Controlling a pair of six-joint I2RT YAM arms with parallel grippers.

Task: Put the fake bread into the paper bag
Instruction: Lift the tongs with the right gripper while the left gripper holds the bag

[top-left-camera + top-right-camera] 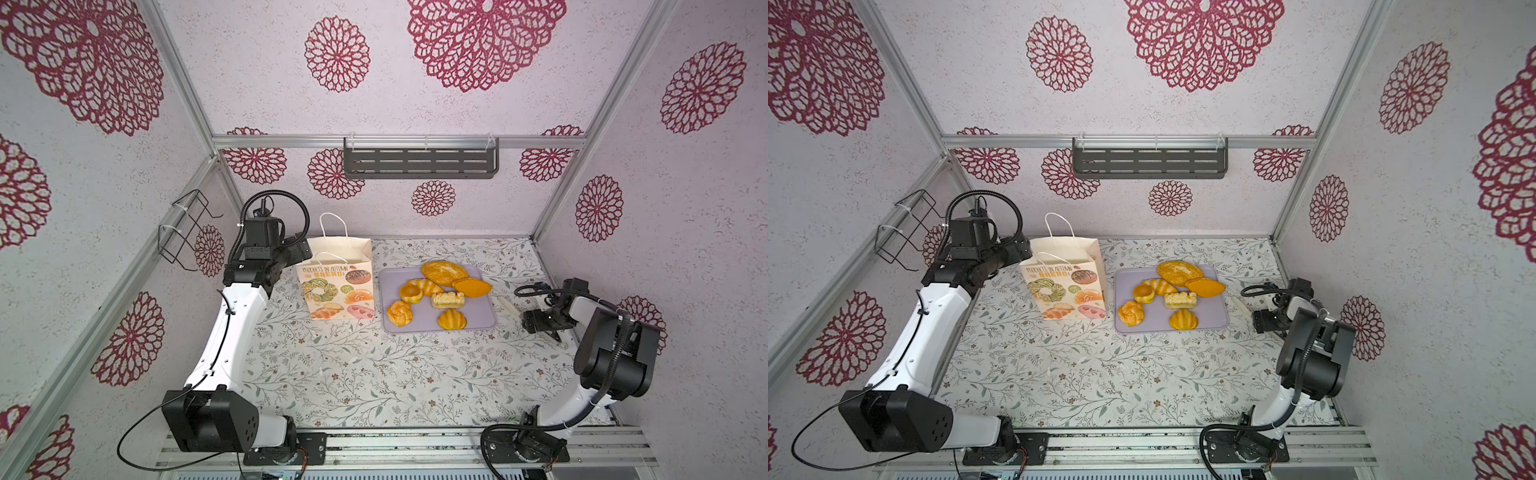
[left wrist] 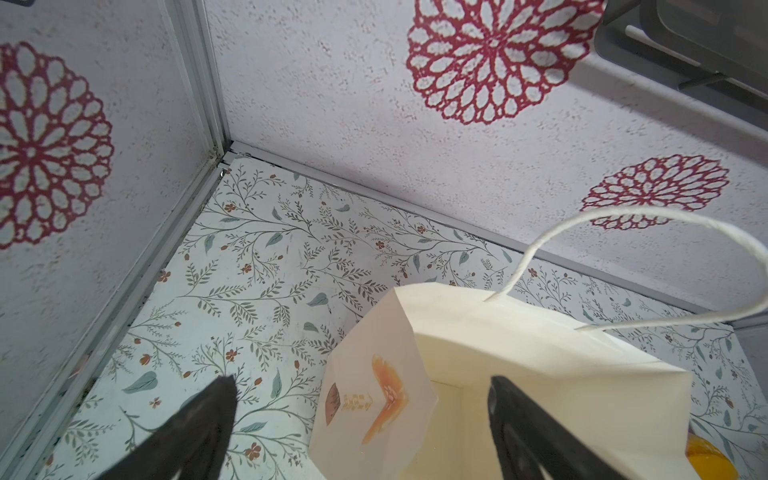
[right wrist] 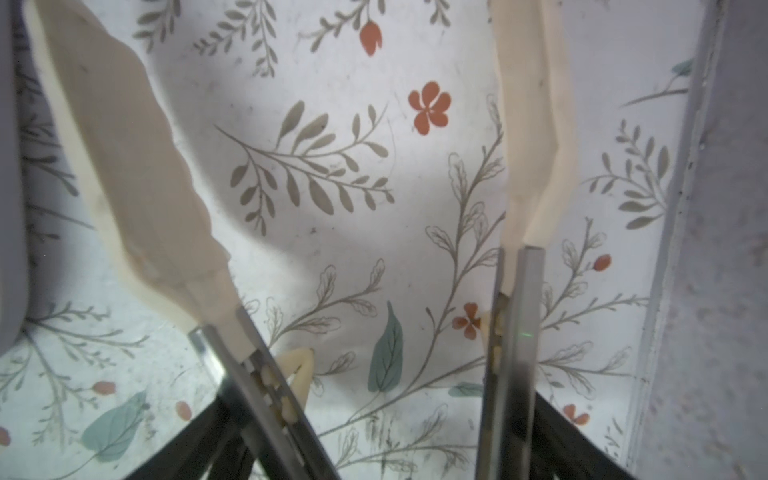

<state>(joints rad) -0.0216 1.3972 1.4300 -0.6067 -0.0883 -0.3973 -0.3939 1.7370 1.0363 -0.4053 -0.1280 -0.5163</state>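
Cream paper makes up the paper bag (image 1: 338,286), which stands upright with its top open on the floral tabletop (image 1: 374,374) in both top views, its printed front towards the camera. Just beside it, on its right, lies a flat lilac tray (image 1: 482,311) carrying all 7 pieces of fake bread (image 1: 399,312): a seeded oval loaf (image 1: 444,272) and an orange oval loaf (image 1: 471,287) along the far edge, a croissant (image 1: 424,286), 2 round buns (image 1: 410,293), a pale crumbly slice (image 1: 447,300) in the middle and a shell-shaped bun (image 1: 452,319) nearest the front. The left gripper (image 2: 361,380) is at the bag's left side with its jaws wide open, 1 finger (image 2: 519,415) over the bag's mouth and the other outside it, over the tabletop. The right gripper (image 3: 291,62) hangs low over the tabletop, to the right of the tray and apart from it. Its jaws are spread around a pair of metal tongs, and the long cream tips (image 3: 137,166) hold nothing.
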